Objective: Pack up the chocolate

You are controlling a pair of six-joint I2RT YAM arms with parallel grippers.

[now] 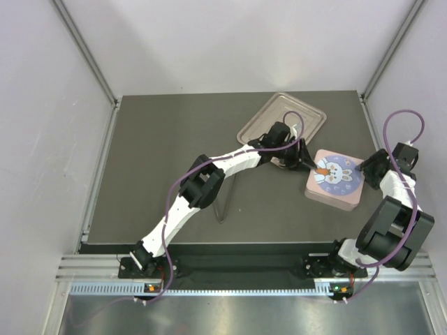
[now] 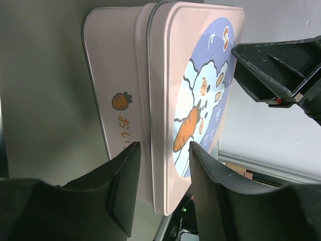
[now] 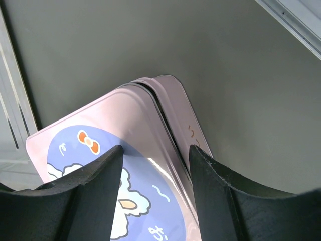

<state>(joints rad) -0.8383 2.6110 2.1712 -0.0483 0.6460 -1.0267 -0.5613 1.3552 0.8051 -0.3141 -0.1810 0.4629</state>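
Observation:
No chocolate pieces show in any view. The pink square box [image 1: 336, 178] with the bunny lid sits closed on the dark table, right of centre. My left gripper [image 1: 306, 165] is at the box's left edge. In the left wrist view it [image 2: 163, 150] is open, its fingers straddling a corner of the lid [image 2: 170, 75] with gaps on both sides. My right gripper [image 1: 369, 167] is at the box's right edge. In the right wrist view it [image 3: 155, 153] is open, one finger over the lid [image 3: 100, 130], the other outside the box wall.
A silver metal tray [image 1: 281, 118] lies at the back, partly under the left arm. A thin metal V-shaped rod [image 1: 225, 201] lies in the table's middle. The right gripper's fingers [image 2: 281, 70] show across the box in the left wrist view.

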